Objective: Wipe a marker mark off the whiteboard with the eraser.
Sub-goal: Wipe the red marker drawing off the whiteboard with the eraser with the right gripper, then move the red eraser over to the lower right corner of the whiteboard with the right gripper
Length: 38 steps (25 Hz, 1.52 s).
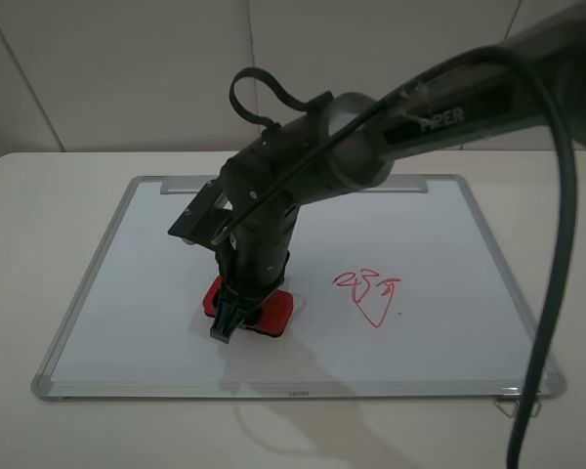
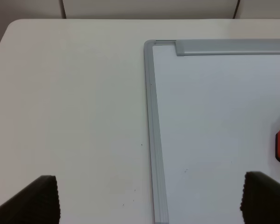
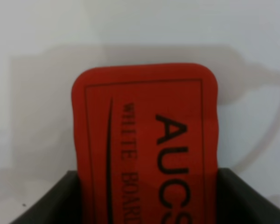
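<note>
Only one whiteboard lies on the table, carrying one red eraser lettered "AUCS" near one red V-shaped scribble. The right gripper clamps the eraser between its fingers; the left gripper holds its fingers wide.

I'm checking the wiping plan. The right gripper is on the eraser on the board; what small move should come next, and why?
Probably a short sliding stroke with the eraser pressed flat on the whiteboard. The right gripper flanks it closely, seemingly gripping, and no target mark shows; it may lie under the arm. Steer clear of the V-shaped scribble.
</note>
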### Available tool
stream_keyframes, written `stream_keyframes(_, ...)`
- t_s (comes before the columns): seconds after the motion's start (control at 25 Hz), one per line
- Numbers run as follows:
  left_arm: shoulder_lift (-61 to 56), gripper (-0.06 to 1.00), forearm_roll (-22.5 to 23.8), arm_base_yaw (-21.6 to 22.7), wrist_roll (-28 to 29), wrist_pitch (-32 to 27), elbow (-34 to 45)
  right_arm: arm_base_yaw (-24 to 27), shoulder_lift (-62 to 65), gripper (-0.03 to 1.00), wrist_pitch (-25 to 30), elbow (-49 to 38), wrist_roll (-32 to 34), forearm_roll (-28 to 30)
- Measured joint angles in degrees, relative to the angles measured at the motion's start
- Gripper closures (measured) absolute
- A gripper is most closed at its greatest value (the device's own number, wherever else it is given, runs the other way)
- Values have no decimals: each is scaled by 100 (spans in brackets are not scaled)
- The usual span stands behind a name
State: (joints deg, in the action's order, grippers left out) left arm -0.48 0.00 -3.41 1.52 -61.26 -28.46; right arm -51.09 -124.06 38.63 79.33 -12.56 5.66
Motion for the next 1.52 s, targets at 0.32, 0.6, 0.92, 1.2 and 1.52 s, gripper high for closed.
stream_keyframes(0.32, 0, 17, 0, 0, 0, 0, 0, 313, 254, 48, -147, -370, 18, 163)
stream_keyframes(0.6, 0, 17, 0, 0, 0, 0, 0, 635, 1001, 48, 82, -459, 46, 256)
stream_keyframes(0.92, 0, 17, 0, 0, 0, 0, 0, 1956, 1328, 48, 258, -459, 843, 347)
stream_keyframes(1.2, 0, 17, 0, 0, 0, 0, 0, 3044, 1404, 48, 647, -648, 1706, 370)
stream_keyframes(1.52, 0, 17, 0, 0, 0, 0, 0, 3635, 1797, 48, 484, -1528, 2853, 679)
